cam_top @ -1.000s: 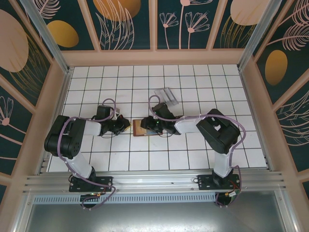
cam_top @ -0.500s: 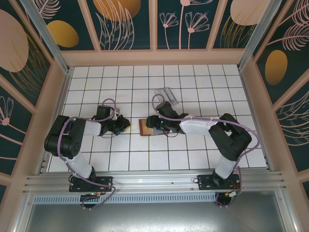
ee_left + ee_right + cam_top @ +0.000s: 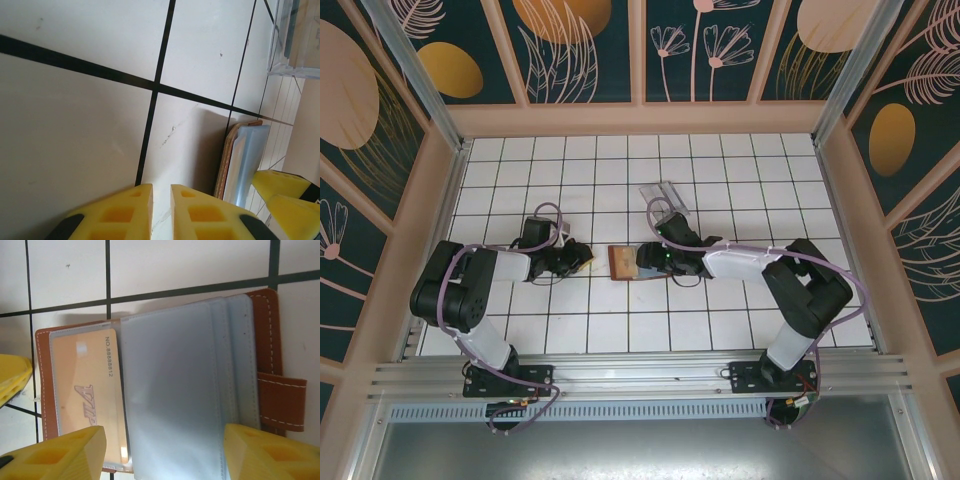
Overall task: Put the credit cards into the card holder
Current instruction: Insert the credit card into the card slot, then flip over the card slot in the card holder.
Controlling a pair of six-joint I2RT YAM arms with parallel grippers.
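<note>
The card holder (image 3: 270,390) lies open on the tiled floor, brown leather with clear sleeves (image 3: 175,390) fanned across it. A pale orange credit card (image 3: 90,395) marked VIP sits inside its left pocket. My right gripper (image 3: 164,432) hangs open just above the sleeves, its fingers spread wide to either side with nothing between them. In the top view the card holder (image 3: 622,263) lies between my left gripper (image 3: 580,258) and right gripper (image 3: 648,260). My left gripper (image 3: 161,187) is low over the floor with a narrow gap between its empty jaws, the card holder (image 3: 240,160) edge-on just to its right.
A clear plastic tray (image 3: 665,196) stands a couple of tiles behind the holder, and its corner (image 3: 295,45) shows in the left wrist view. Tall wood-framed panels stand on three sides of the tiled floor. Open tiles lie to the front and right.
My right gripper has opened wider and its arm has stretched out flatter to the right. The left jaws have parted slightly. The holder has shifted a little to the right.
</note>
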